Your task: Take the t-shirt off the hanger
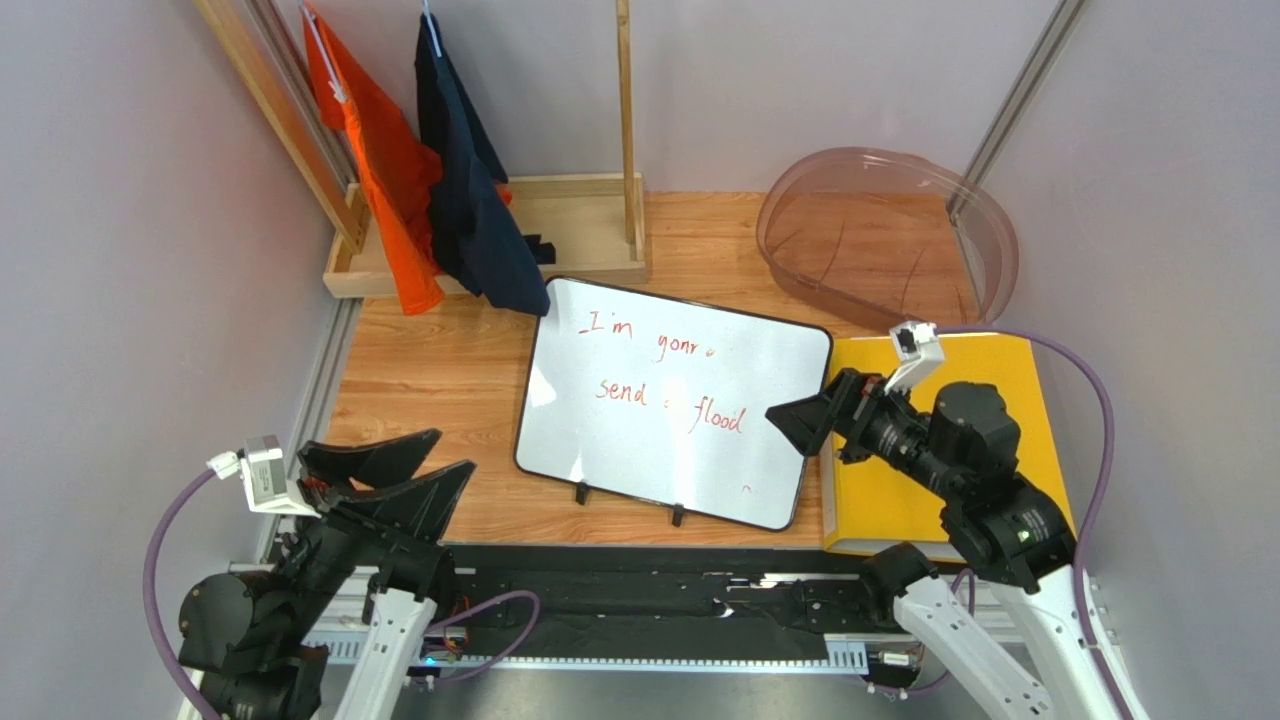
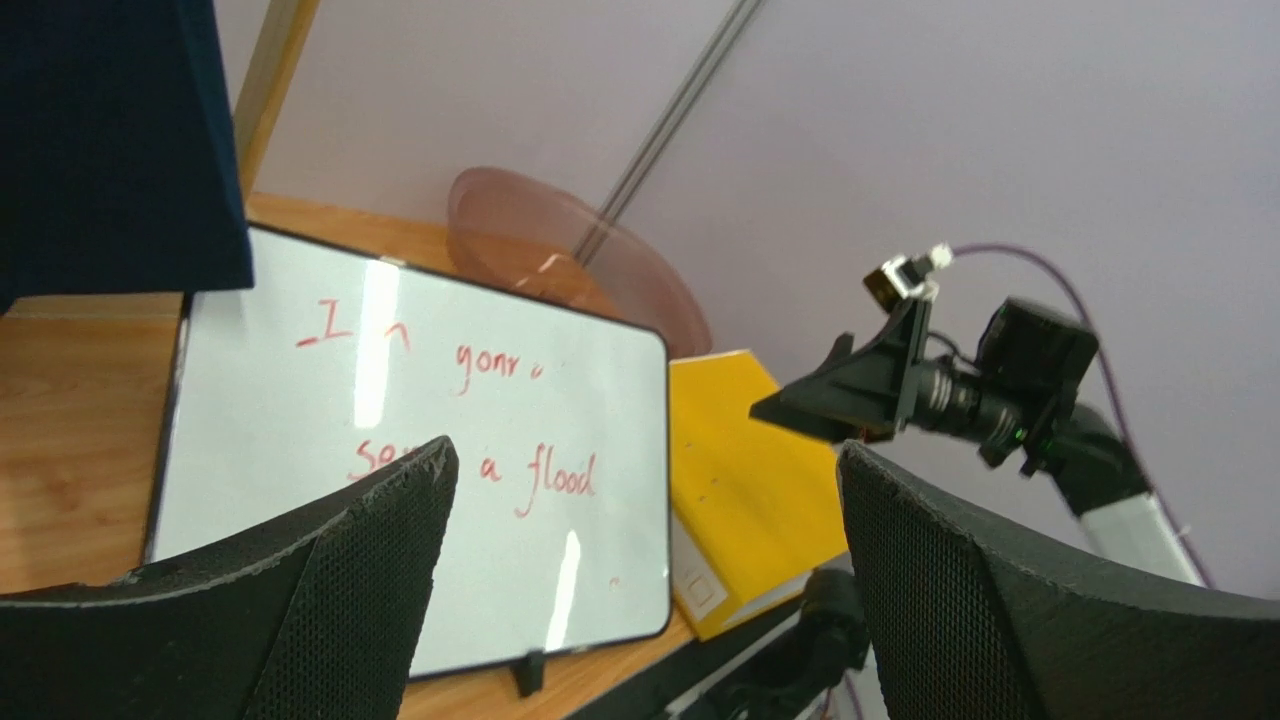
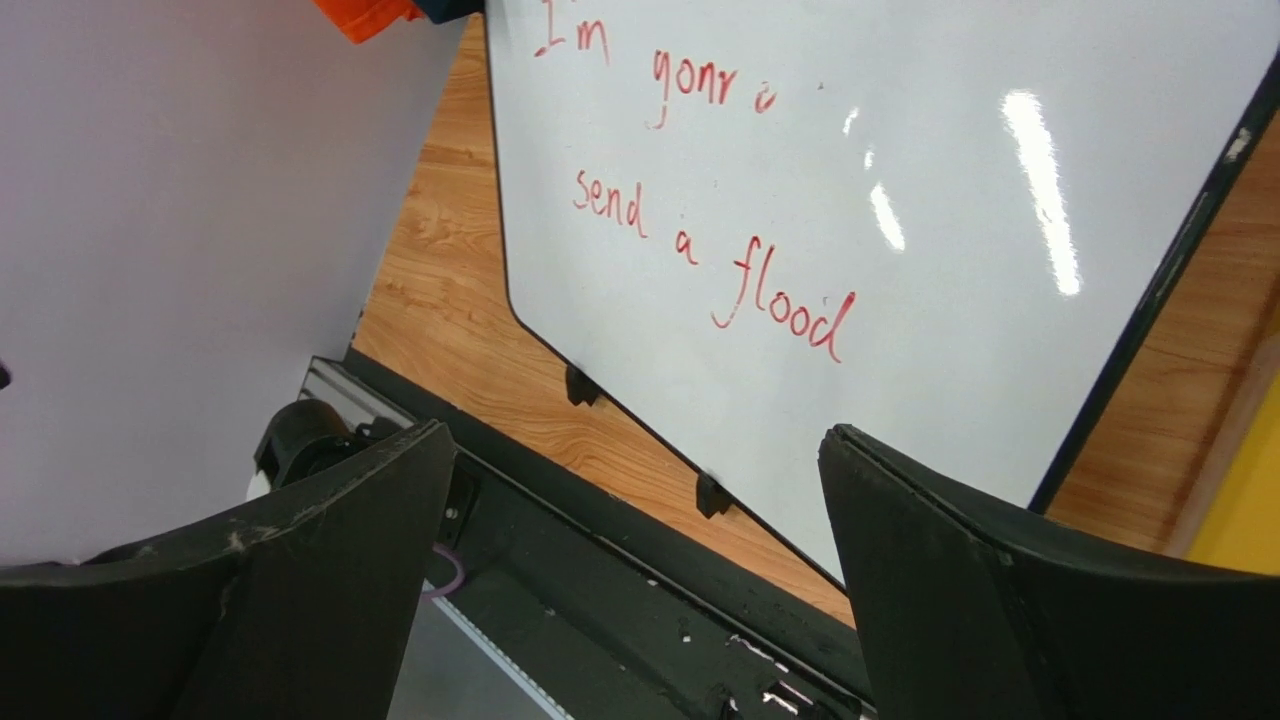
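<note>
Surface: wood-grain tabletop (image 1: 436, 383) with pale grey walls around it; I watch from overhead and through both wrist cameras.
Whiteboard (image 1: 672, 402): stands tilted back mid-table, red handwriting across it.
Navy t-shirt (image 1: 473, 210): hangs on the wooden rack (image 1: 579, 225) behind the whiteboard's far left corner, its hem reaching down close to that corner. Its hanger is almost cut off by the top of the frame, so I cannot make it out properly.
Orange t-shirt (image 1: 383, 165): hangs just left of the navy one, farther from the whiteboard.
Left gripper (image 1: 451, 455): off the whiteboard's near left corner, fingers spread wide with nothing between them, well apart from both shirts.
Right gripper (image 1: 784, 423): at the whiteboard's right edge, pointing toward the board, fingers wide apart and empty.
Yellow binder (image 1: 984, 368): flat just beside the whiteboard's right edge, under my right arm.
Pink basin (image 1: 887, 233): translucent, beyond the whiteboard's far right corner.
</note>
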